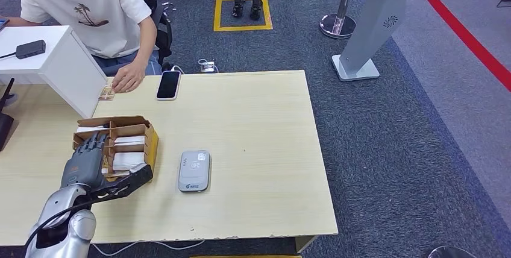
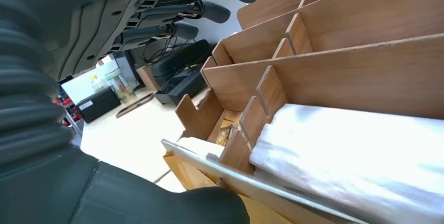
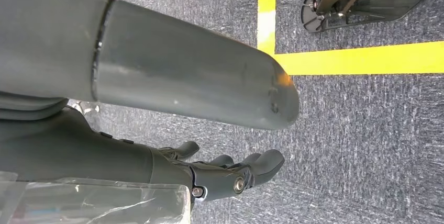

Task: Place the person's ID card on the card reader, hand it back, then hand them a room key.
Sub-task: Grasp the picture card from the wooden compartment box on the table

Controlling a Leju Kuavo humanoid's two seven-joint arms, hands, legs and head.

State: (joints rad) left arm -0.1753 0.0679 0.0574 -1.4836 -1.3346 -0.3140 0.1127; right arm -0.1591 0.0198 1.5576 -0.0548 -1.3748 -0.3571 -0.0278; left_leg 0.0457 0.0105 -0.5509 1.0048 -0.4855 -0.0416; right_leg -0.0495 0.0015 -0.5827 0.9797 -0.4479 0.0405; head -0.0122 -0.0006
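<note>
Wooden card box sits under the left hand, fingers spread, holding nothing.

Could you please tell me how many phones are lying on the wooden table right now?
1. A phone lies face up near the table's far edge, beside the person's hand. Others could be hidden behind the white box.

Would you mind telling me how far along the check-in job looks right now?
The card reader lies bare, and a card sits by the person's hand, so the ID part looks finished, though I can't confirm it. The left hand is at the wooden box of white cards. Handing over the room key remains.
</note>
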